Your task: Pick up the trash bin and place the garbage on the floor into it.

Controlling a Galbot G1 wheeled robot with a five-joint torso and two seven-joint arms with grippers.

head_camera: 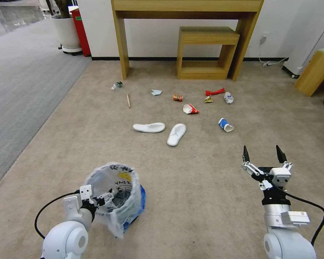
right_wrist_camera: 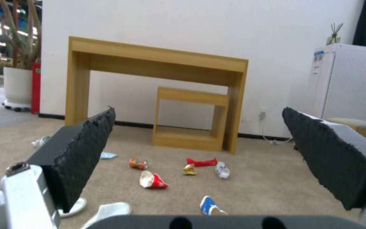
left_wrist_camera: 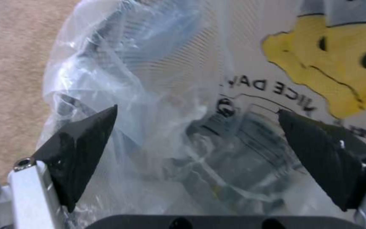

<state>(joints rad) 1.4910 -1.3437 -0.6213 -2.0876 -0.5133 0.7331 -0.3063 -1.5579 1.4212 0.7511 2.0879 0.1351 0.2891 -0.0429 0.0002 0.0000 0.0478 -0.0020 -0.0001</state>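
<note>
The trash bin [head_camera: 139, 201], blue and lined with a crinkly printed bag [left_wrist_camera: 183, 89], stands on the floor [head_camera: 190, 187] at my near left. My left gripper [head_camera: 106, 197] [left_wrist_camera: 198, 108] is open at its rim, fingers spread wide either side of bag plastic. My right gripper [head_camera: 261, 147] [right_wrist_camera: 198, 109] hangs open and empty above the carpet at the near right. Garbage lies ahead: two white slippers [head_camera: 149, 127] [head_camera: 176, 134], a bottle [head_camera: 116, 85], a stick [head_camera: 128, 100], a pale blue mask [head_camera: 156, 92], an orange can [head_camera: 178, 97], paper cups [head_camera: 190, 109] [head_camera: 225, 125], a red wrapper [head_camera: 214, 92].
A wooden desk [head_camera: 187, 7] with a low stool [head_camera: 205, 54] under it stands against the far wall. Grey carpet [head_camera: 21, 82] runs along the left, with a white planter [head_camera: 66, 34] and a red box [head_camera: 81, 30]. Wooden furniture [head_camera: 315, 72] and a cable [head_camera: 273, 63] sit far right.
</note>
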